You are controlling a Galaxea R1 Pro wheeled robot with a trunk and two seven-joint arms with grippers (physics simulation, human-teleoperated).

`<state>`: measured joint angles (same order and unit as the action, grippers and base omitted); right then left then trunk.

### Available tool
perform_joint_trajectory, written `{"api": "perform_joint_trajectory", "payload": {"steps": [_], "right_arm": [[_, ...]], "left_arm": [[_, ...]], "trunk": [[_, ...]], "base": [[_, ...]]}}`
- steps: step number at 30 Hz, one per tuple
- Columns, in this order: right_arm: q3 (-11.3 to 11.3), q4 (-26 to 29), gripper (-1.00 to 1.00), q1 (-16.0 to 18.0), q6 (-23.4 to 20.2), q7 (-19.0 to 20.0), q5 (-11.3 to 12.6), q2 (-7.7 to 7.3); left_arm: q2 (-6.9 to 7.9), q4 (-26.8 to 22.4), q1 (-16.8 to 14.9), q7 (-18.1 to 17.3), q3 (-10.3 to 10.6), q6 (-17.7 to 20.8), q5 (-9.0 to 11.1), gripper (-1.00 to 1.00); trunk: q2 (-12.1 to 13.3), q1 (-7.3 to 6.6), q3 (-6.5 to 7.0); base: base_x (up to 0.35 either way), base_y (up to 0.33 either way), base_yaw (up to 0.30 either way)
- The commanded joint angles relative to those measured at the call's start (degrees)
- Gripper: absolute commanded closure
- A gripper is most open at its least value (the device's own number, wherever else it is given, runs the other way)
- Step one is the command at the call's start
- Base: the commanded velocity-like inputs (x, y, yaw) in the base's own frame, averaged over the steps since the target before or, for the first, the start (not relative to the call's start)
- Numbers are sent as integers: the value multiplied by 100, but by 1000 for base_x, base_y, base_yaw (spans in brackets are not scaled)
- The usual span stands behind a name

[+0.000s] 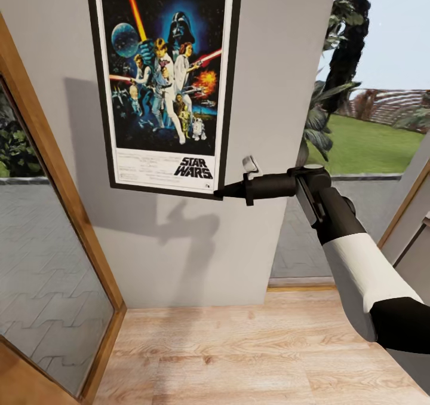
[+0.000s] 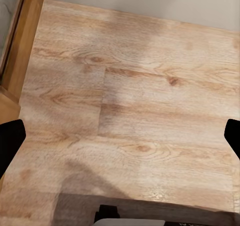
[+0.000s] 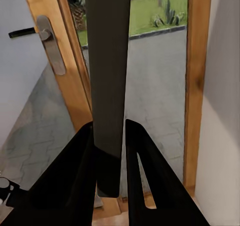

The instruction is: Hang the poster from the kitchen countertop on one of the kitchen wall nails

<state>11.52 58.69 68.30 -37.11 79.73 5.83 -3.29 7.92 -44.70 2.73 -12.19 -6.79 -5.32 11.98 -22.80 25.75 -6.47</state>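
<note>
Against the grey wall, the poster is being held flat and upright, its lower right corner being pinched edge-on by the right gripper. Over the wooden floor, the left gripper is being kept spread.

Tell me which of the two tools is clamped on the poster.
The right tool: its fingers pinch the poster at its lower right frame corner, against the grey wall. The left tool hangs open over the wooden floor.
</note>
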Motion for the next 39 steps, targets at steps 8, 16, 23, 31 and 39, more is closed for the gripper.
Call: {"api": "perform_joint_trajectory", "payload": {"steps": [8, 16, 23, 31, 39], "right_arm": [[17, -22, 100, 8, -61, 4, 55, -9], [17, -24, 100, 8, -60, 14, 57, -13], [17, -18, 100, 8, -60, 16, 51, -14], [17, -14, 100, 8, -60, 16, 50, -14], [17, -12, 100, 8, -60, 15, 50, -11]], "left_arm": [[-1, -4, 0, -37, -12, 5, 50, -100], [-1, -11, 0, -38, -13, 5, 50, -100], [2, -17, 0, -38, -15, 5, 50, -100], [7, -21, 0, -38, -15, 5, 50, -100], [8, -21, 0, -38, -15, 5, 50, -100]], "trunk": [[-12, 4, -11], [-12, 4, -11], [-12, 4, -11], [-12, 4, -11], [-12, 4, -11]], "base": [[0, 0, 0], [0, 0, 0], [0, 0, 0], [111, 0, 0], [311, 0, 0]]}}
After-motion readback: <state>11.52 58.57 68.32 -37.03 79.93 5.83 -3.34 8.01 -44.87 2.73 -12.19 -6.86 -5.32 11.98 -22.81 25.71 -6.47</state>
